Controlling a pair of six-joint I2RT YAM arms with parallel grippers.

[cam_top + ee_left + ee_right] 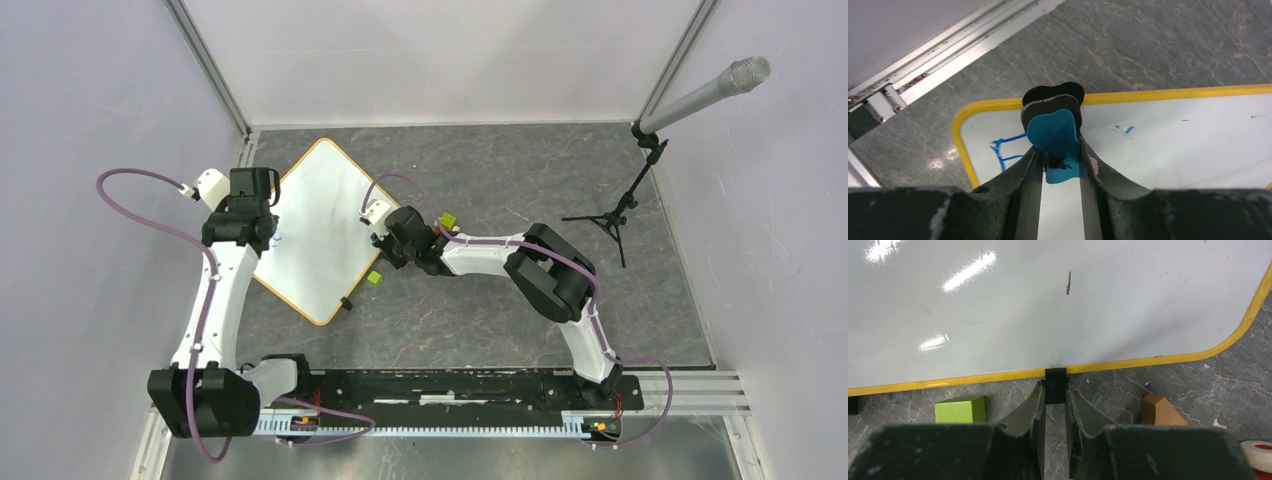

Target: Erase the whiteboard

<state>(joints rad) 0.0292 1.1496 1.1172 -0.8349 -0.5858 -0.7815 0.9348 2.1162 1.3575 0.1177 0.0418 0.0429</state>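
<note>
Here, closest in, the left jaws are closed most of the way on an eraser (1053, 125), a blue felt pad with a black back, standing up between them. I cannot tell whether it touches the board. Beneath and beyond them lies the whiteboard (1173, 140), flat on the grey stone-patterned surface (1148, 45), its yellow rim curving round a corner just left of the jaws. Blue handwriting (1005, 150) sits just left of the jaws near that corner. A small blue fleck (1125, 129) lies a little to their right, and farther right the board looks clean.

The right jaws are pinched nearly shut on a black clip (1056, 377) at the board's edge, apparently steadying it. A green block (960, 410) rests on the surface left of these jaws and a tan block (1158, 410) right of them, both just off the rim. Beyond the clip, one short dark stroke (1068, 282) marks the white.

The wiping step seems to be in hand, with most of the board done. The next move calls for pressing the felt down and sweeping left across the blue lines, then over the fleck, with the right jaws holding the board against sliding.

The blue strokes look boxy and are partly hidden by the eraser, so nothing can be read. No brand or label shows.
</note>
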